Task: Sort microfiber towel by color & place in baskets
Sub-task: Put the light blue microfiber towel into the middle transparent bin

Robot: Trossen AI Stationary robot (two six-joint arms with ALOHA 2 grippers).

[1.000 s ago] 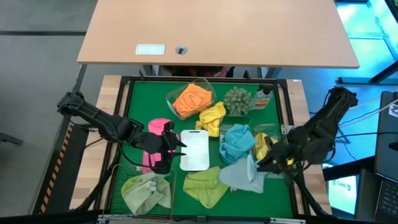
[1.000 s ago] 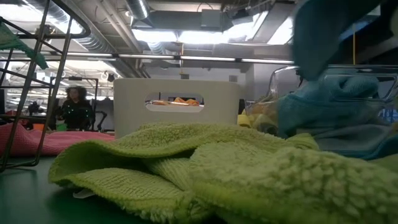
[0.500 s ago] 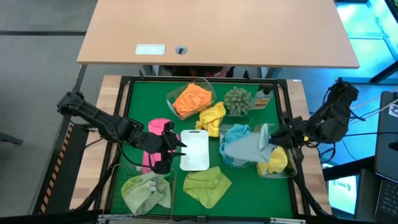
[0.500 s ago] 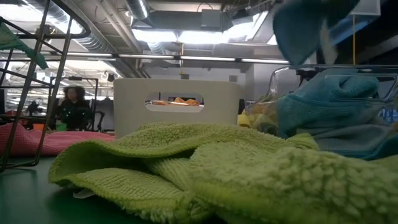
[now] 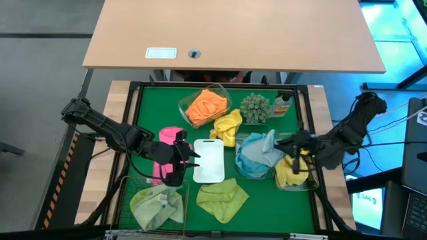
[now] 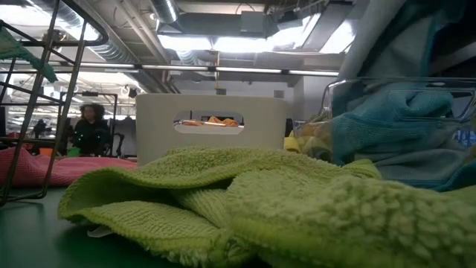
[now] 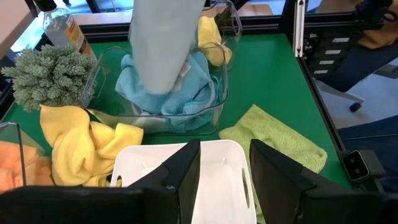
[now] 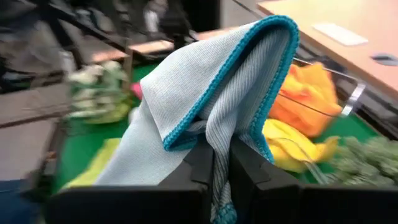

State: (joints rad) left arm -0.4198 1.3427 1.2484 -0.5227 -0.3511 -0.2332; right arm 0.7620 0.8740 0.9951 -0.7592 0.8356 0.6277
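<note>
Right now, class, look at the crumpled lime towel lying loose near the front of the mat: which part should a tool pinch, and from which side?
Pinch a raised fold near the middle of the lime towel, coming straight down from above. It lies crumpled and low on the green mat, so its ridges stand up while its edges hug the surface. The white tray sits just behind it, so a level approach from there looks blocked.

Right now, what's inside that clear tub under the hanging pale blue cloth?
The clear tub holds a bunched teal-blue towel. The pale blue towel, held by the right gripper, hangs over it and hides part of the pile; anything beneath is covered.
</note>
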